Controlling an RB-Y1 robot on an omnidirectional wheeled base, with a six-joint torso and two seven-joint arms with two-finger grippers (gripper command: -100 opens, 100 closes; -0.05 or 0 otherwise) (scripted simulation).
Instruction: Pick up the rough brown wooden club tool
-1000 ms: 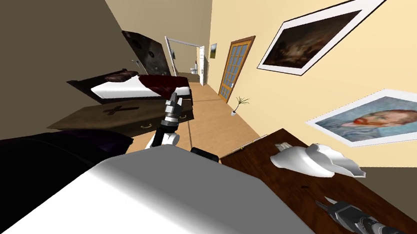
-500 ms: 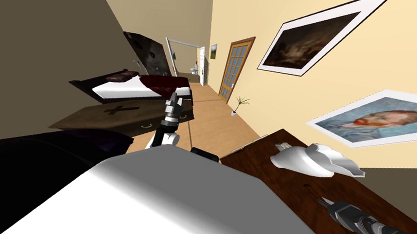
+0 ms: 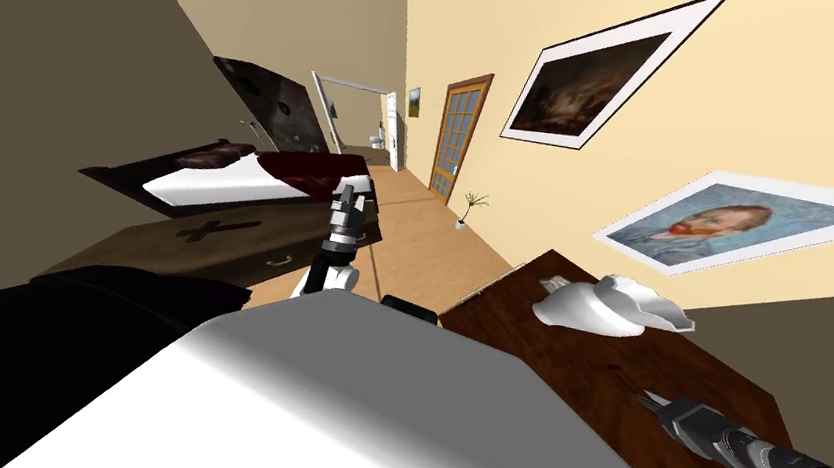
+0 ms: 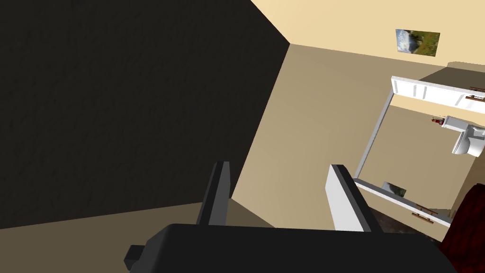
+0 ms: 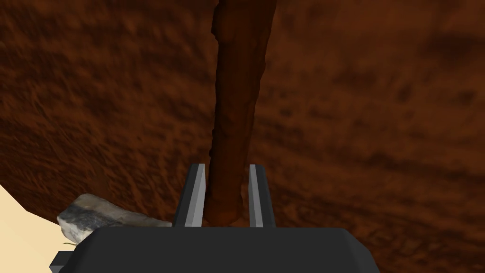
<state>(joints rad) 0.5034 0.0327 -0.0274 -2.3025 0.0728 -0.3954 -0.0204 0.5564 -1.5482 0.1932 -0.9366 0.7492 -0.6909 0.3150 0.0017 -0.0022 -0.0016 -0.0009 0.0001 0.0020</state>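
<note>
1. The right gripper (image 5: 225, 166) has its two fingers close together. They pinch one end of the club (image 5: 234, 95) from both sides.
2. The club is brown, rough and long. From the fingers it runs straight away across the dark brown desk (image 5: 379, 118). I cannot tell if it rests on the desk top or is just above it.
3. A small grey and white lump (image 5: 94, 215) lies at the desk's edge, near the gripper's dark body.
4. In the head view, the right gripper (image 3: 654, 407) is low over the desk (image 3: 579, 368), between the middle and the right corner. Its arm reaches in from the right.
5. A big white lumpy thing (image 3: 612, 307) sits near the desk's far corner, by the yellow wall. It is well apart from the right gripper.
6. The left gripper (image 4: 279, 165) has its fingers spread wide, with nothing between them. In the head view, the left gripper (image 3: 346, 198) points up, past the desk's left edge and well away from the club.
</note>
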